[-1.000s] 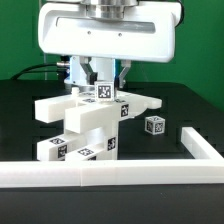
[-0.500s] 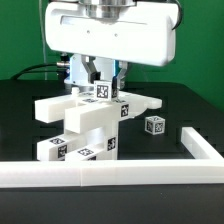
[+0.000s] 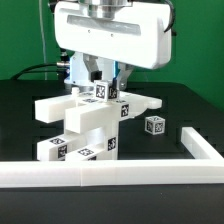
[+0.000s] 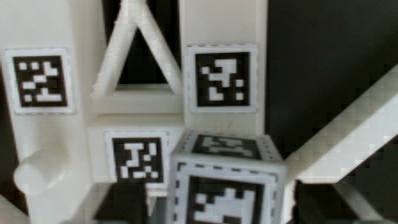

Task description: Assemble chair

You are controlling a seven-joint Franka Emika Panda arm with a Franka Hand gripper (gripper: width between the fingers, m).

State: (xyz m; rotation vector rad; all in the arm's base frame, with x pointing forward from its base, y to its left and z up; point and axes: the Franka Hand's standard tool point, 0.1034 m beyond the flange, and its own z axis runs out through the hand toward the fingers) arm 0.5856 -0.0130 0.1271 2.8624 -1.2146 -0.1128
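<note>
Staying in place, the fingers (image 3: 97, 73), grip untellable, hang just above the half-built chair (image 3: 95, 118), one cube (image 3: 154, 125) unattached off to their side.

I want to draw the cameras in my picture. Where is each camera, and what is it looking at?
Exterior view: off the arm, outside the border frame, looking across it at the chair; the tool hangs above the chair.
Wrist view: on the wrist, very close to the chair; no robot part clearly shows.
Shared: both see the chair's white tagged pieces.
</note>
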